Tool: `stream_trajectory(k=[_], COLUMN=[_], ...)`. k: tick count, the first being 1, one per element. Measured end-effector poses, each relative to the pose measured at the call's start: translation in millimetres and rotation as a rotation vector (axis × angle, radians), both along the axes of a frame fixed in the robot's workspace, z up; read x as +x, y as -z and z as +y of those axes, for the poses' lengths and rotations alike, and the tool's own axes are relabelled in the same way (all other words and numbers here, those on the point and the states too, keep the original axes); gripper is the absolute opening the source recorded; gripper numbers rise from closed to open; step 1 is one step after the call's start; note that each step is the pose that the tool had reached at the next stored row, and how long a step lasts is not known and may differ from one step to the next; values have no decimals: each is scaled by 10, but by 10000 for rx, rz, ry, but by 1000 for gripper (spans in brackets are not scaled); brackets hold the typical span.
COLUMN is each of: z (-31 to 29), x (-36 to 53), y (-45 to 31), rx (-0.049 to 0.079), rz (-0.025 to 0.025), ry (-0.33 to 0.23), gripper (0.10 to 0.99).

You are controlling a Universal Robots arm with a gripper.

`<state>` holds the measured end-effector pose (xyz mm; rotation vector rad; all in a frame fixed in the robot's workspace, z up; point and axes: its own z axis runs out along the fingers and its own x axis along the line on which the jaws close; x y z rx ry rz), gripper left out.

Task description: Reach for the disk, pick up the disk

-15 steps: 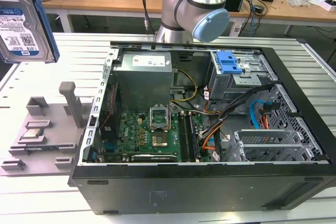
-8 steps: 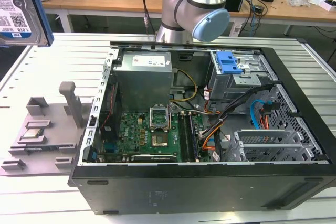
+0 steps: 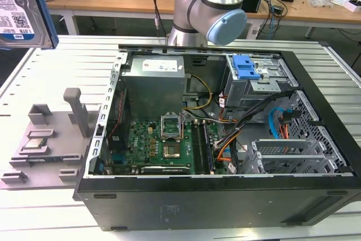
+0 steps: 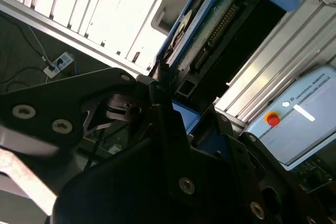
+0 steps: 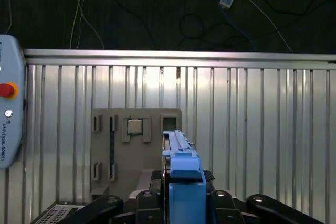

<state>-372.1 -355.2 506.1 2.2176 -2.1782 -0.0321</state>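
Holds the disk clamped in the gripper, with black fingers pressed against its two flat faces in the first wrist view and the blue carrier frame's narrow edge turned to the camera. Keeps it edge-on, well above the slatted metal desk, over the grey fixture plate and touching neither. Looks down there on a small square silver chip seated in a recess of that plate, and on a teach pendant with a red button lying on the desk beside it.

Shows the grasp from below in the second wrist view: blue frame and a row of connector pins along the drive's underside, with black gripper parts closed around its near end.

Places the disk, in the exterior view, at the top corner on the exterior view's left, raised close to the camera and tilted, with the white-and-blue label facing out, well apart from the open computer case. Leaves the arm standing behind that case. Shows inside the case a green motherboard, a grey power supply and a blue latch piece on its metal cage.
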Motion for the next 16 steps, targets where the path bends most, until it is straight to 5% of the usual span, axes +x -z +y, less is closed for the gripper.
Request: stream_trajectory(k=[6,16], z=[0,0], x=[244,832], y=[-1,0], rx=[-4,-3], rz=[1,0], ry=[-1,0], gripper=[369,369])
